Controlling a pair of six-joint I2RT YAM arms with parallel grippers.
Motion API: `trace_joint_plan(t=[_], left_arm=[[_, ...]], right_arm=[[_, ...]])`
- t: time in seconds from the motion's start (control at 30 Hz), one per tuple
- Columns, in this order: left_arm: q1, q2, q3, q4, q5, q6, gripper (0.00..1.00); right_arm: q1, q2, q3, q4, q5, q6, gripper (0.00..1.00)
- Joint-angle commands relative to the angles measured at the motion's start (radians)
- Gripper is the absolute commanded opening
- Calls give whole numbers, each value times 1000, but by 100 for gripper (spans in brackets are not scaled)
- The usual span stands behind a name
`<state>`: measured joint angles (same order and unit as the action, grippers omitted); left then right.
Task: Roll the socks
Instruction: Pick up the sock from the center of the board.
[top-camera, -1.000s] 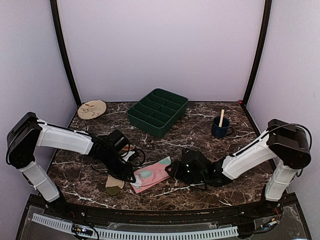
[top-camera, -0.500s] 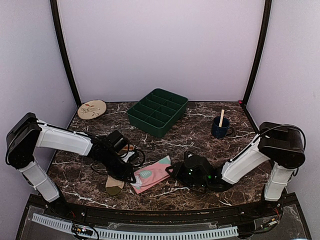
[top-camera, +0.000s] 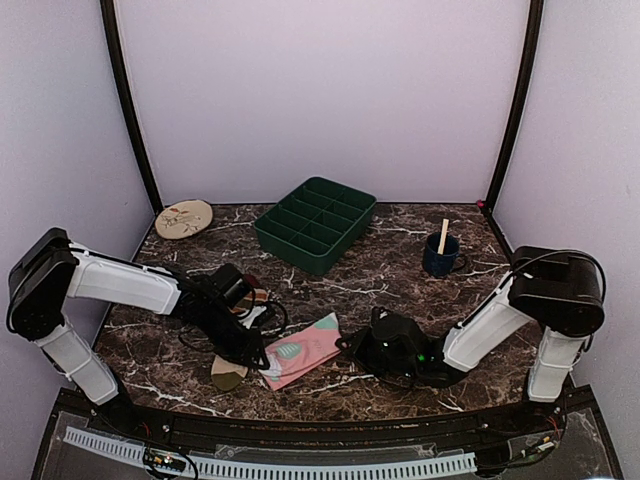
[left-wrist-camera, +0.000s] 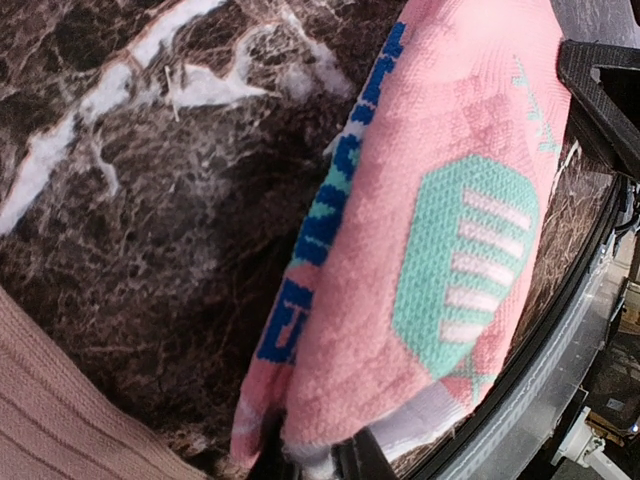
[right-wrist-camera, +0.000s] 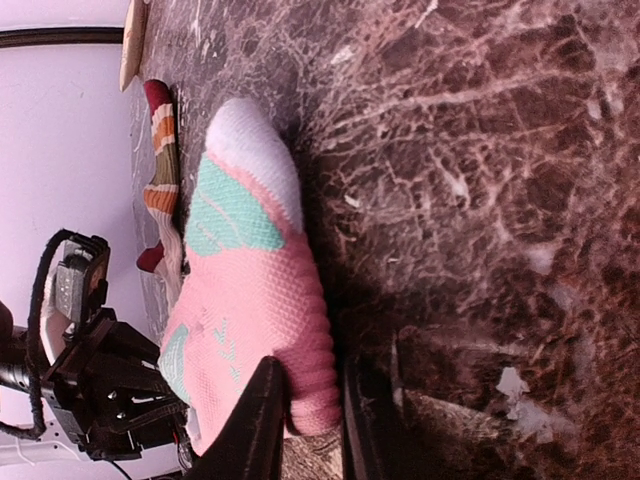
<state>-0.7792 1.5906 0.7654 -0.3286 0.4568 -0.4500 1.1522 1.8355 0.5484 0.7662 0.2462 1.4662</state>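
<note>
Top external view gives you the pink sock (top-camera: 303, 350) flat on the marble table (top-camera: 400, 290), between both grippers. Your left gripper (left-wrist-camera: 312, 462) is part open over one white-trimmed edge of it. Your right gripper (right-wrist-camera: 305, 425) has narrow jaws pinching the ribbed cuff. The striped sock (top-camera: 228, 372) lies partly under your left arm. The green tray (top-camera: 315, 222), mug (top-camera: 440, 256) and round disc (top-camera: 184, 218) sit well behind.

A dark brown, white-veined marble bench (top-camera: 400, 250) fills the lower half of the top view. Near the centre sits a dark green divided tray (top-camera: 285, 245) (set at an angle to the back wall). Right of it stands a dark blue mug (top-camera: 440, 258) with a wooden stick (top-camera: 443, 236) inside. A round beige disc (top-camera: 184, 218) lies at the left, well apart.
</note>
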Motion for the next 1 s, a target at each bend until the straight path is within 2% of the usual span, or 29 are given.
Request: trace_joint_plan(t=[0.0,0.23,0.53,0.77,0.97], left_arm=[[-6,-6,-38,-64,-23,0,16],[-6,-20,-33,-62,-29,-13,22],[-5,-92,-2,-131,-72,-26,46],[33,-115,89,-187,-57,-33,50],[93,-47,234,-186,-6,15,51]], right_arm=[[12,23,-1,-67,2,-27,16],[13,17,101,-246,-3,-159,0],[14,-27,186,-465,53,-336,0],[13,-58,291,-658,155,-545,0],[15,-78,314,-708,229,-682,0]])
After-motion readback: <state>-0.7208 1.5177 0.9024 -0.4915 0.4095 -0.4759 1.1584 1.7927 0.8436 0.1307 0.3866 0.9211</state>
